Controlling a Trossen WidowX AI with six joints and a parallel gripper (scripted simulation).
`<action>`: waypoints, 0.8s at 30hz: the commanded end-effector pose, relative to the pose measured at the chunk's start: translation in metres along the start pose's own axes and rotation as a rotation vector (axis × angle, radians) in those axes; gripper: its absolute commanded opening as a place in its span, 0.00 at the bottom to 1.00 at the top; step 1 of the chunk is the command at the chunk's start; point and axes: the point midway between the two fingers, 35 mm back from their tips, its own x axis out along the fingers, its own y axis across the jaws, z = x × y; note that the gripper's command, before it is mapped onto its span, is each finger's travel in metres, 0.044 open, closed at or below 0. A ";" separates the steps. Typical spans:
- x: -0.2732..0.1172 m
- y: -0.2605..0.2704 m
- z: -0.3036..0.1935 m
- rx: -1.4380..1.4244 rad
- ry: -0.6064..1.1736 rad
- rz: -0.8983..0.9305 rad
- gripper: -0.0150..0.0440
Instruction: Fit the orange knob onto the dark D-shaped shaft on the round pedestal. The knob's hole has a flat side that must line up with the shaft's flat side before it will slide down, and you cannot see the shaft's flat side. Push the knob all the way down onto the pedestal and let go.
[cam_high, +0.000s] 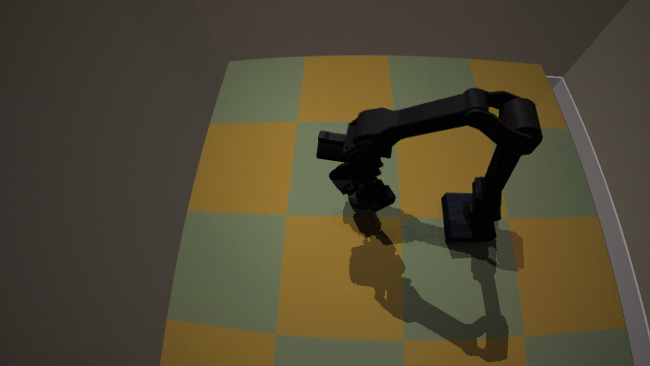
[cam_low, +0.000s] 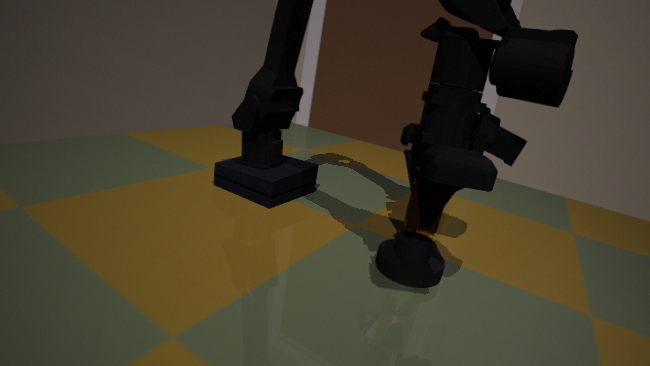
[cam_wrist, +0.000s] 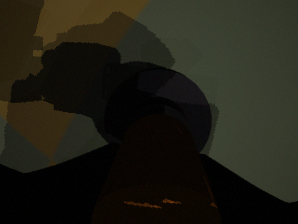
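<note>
My gripper (cam_high: 361, 192) (cam_low: 424, 220) is shut on the orange knob (cam_high: 359, 187) (cam_low: 413, 212) (cam_wrist: 156, 183), which looks dark brown in the shade. It holds the knob upright right over the round dark pedestal (cam_high: 378, 199) (cam_low: 410, 262) (cam_wrist: 194, 104). In the exterior view the knob's lower end sits at the raised middle of the pedestal. The D-shaped shaft is hidden behind the knob and fingers in every view. I cannot tell whether the knob is on the shaft.
The arm's square base (cam_high: 465, 220) (cam_low: 267, 180) stands on the checkered green and orange floor (cam_high: 240, 170) (cam_low: 125, 225). A pale wall rim (cam_high: 590, 165) runs along the right edge. A brown panel (cam_low: 365, 75) stands behind the arm.
</note>
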 end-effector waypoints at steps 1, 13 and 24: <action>-0.003 -0.001 0.001 -0.005 -0.004 -0.004 0.25; -0.002 0.002 -0.002 -0.058 -0.004 -0.003 0.25; 0.000 0.002 -0.001 -0.058 -0.004 -0.004 0.25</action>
